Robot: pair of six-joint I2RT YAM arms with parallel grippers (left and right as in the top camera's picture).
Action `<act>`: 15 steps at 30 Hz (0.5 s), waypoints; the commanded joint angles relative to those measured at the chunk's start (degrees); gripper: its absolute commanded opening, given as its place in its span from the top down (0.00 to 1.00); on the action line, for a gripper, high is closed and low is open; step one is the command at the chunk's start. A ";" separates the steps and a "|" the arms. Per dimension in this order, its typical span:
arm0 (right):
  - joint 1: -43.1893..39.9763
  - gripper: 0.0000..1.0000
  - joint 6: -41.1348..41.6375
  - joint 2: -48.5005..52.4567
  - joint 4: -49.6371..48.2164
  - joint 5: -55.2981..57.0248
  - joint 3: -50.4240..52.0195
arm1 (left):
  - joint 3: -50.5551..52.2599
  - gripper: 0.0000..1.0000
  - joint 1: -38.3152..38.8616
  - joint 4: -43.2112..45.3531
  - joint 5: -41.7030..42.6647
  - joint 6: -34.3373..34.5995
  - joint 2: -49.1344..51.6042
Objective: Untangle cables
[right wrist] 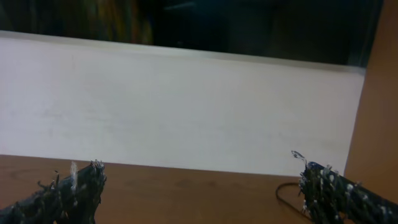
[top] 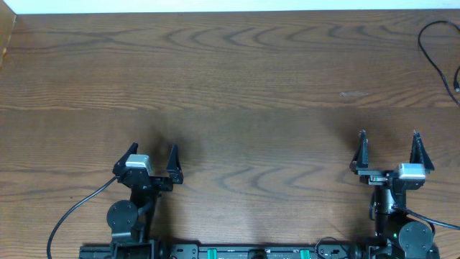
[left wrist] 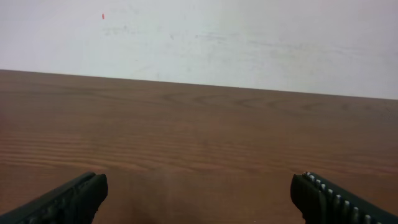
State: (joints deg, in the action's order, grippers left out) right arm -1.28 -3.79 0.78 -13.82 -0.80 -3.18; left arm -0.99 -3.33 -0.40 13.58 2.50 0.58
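Apart from those on my arms, cables show to me only as one thin black strand, curving along the far right edge of the bench (top: 237, 86) and running out of the overhead view. It lies well apart from both arms, though nearer the right one. My left jaws stand wide with nothing between them, well above bare wood at the near left. My right jaws are just as wide and hold nothing, at the near right. From the right wrist, I catch a thin dark loop on the bench just beside the right fingertip.
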 commanded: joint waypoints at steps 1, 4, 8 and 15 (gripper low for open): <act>-1.16 0.01 2.29 -0.50 -0.59 -1.33 2.93 | 0.76 0.01 -0.35 -2.36 0.96 -0.96 -0.35; -1.79 0.01 2.21 -0.50 0.94 -1.31 2.89 | 0.76 0.01 -0.35 -2.36 0.96 -0.96 -0.35; -2.89 0.01 2.23 -0.50 1.18 -1.31 2.89 | 0.76 0.01 -0.35 -2.36 0.96 -0.96 -0.35; -3.52 0.01 2.73 -0.50 11.41 -1.33 2.89 | 0.76 0.01 -0.35 -2.36 0.96 -0.96 -0.35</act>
State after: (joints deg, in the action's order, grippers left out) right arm -4.45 -2.17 0.62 -5.21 -1.74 -0.40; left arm -0.99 -3.33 -0.43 13.56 2.50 0.58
